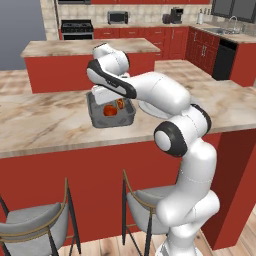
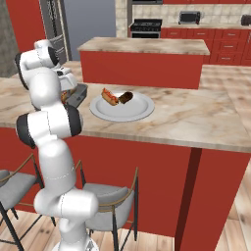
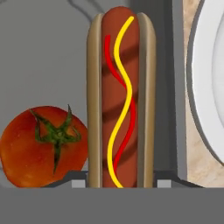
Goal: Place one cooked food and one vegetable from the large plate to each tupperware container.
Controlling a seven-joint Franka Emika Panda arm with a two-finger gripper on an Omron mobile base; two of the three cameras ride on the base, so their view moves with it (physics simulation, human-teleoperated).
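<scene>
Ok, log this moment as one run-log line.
gripper: shut on hot dog | over grey tub | tomato inside | plate: hot dog, dark food left

A home kitchen: red cabinets (image 1: 165, 37) line the walls beneath a black stove (image 1: 76, 27) and a microwave (image 1: 118, 17), a sink (image 1: 227, 31) sits in the far corner, and grey bar stools (image 1: 30, 227) stand tucked along a marble-topped red counter (image 1: 45, 125) with a second island (image 2: 142, 46) behind

Grey tub (image 1: 111, 120) holds tomato (image 3: 41, 146) beside hot dog (image 3: 121, 98); white plate (image 2: 139, 112) adjacent
</scene>
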